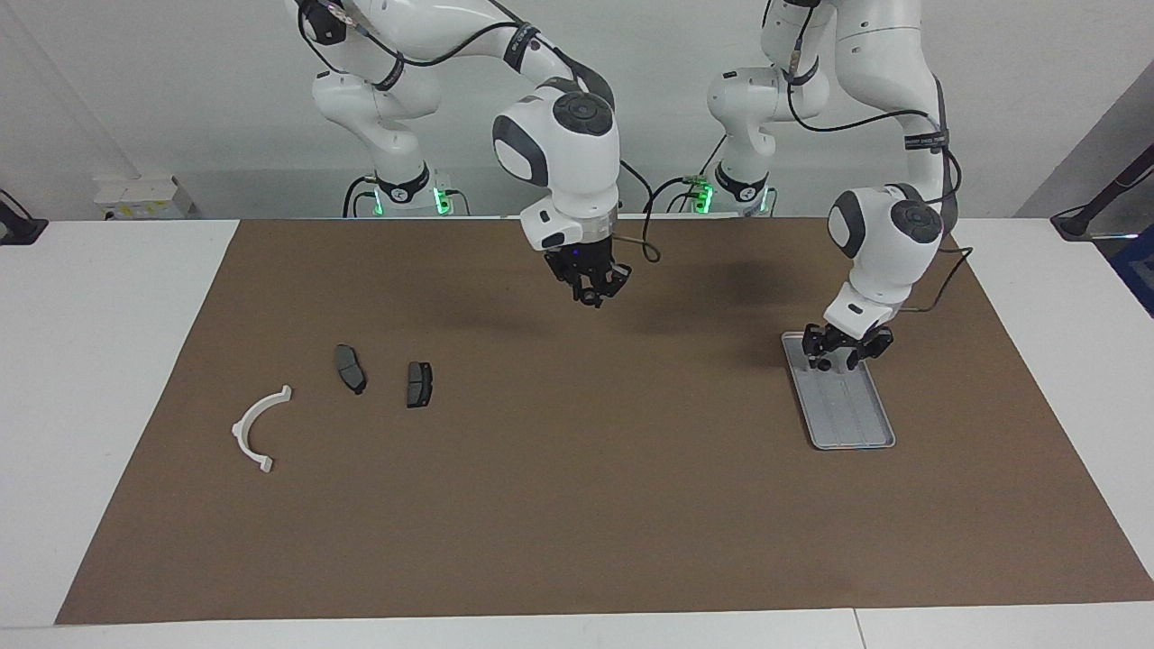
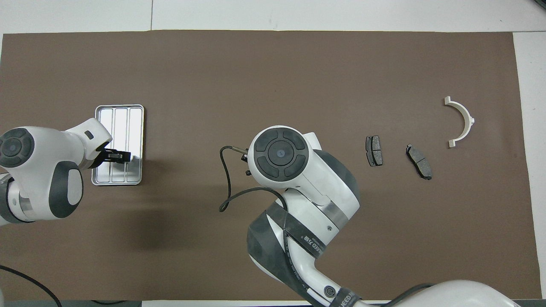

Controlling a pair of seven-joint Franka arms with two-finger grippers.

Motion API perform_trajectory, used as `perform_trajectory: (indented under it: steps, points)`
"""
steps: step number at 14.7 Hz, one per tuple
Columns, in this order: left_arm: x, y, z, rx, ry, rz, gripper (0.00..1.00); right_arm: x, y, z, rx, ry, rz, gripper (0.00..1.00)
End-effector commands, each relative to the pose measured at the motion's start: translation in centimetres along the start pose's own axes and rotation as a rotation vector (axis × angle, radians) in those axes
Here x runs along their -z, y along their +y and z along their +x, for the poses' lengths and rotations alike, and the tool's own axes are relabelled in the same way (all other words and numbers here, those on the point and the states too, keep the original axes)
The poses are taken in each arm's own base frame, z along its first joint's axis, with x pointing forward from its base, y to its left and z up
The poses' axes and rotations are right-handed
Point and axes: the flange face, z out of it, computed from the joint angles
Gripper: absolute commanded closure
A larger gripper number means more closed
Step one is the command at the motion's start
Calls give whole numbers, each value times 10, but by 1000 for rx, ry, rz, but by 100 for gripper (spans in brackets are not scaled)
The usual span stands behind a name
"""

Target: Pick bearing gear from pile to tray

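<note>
While the left pincer [image 1: 846,353] hovers over the tray [image 1: 856,424], its jaws are mostly open; right pincer's [image 1: 595,290] opening unclear.

Silver-grey ribbed tray [image 1: 852,424]; dark grey brake pads [image 1: 350,368]; white arc [image 1: 259,427]; brown mat [image 1: 595,505].

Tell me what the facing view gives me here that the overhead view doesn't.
Only the facing view shows the right gripper raised over bare mat, and the left gripper low over the tray's end nearer the robots. Only the overhead view shows the tray's ribbed floor plainly; there the right arm's wrist hides its own gripper. Both show the two brake pads and the white arc toward the right arm's end of the table.
</note>
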Motion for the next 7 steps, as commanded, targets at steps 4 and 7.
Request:
perform_trajectory:
  steps: [4, 7]
  points:
    - [4, -1, 0, -7, 17, 3, 28, -49, 0, 0, -24, 42, 7, 100]
    - [7, 2, 6, -1, 26, 4, 28, -90, -15, -9, -17, 94, -11, 100]
